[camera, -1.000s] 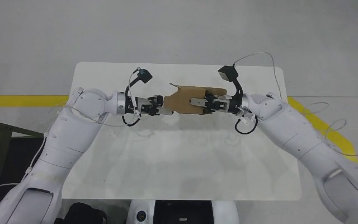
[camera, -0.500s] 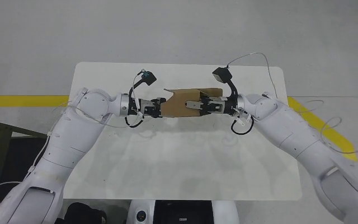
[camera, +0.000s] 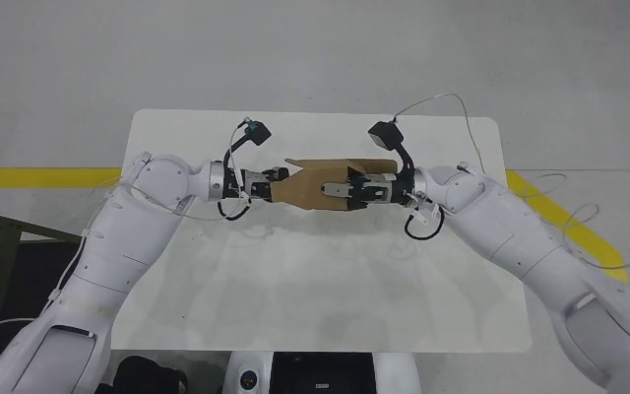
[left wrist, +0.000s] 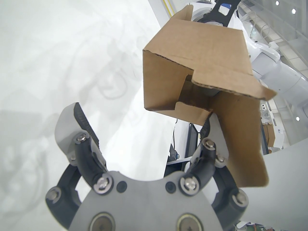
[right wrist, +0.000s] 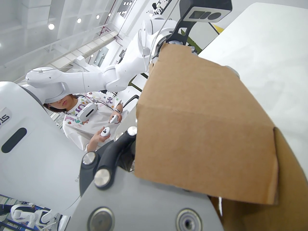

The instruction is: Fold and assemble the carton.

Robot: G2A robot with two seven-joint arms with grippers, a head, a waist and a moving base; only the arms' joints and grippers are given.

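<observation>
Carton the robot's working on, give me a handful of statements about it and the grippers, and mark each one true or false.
1. The left gripper and the right gripper are at opposite ends of the brown cardboard carton. True.
2. The left gripper is clamped shut. False: its fingers are spread open, and one is beside a carton flap.
3. The carton end facing the left gripper is closed flat. False: it is open, with flaps only partly folded and a gap into the inside.
4. The table is white. True.
5. The carton is at the table's near edge. False: it is over the far half.
</observation>
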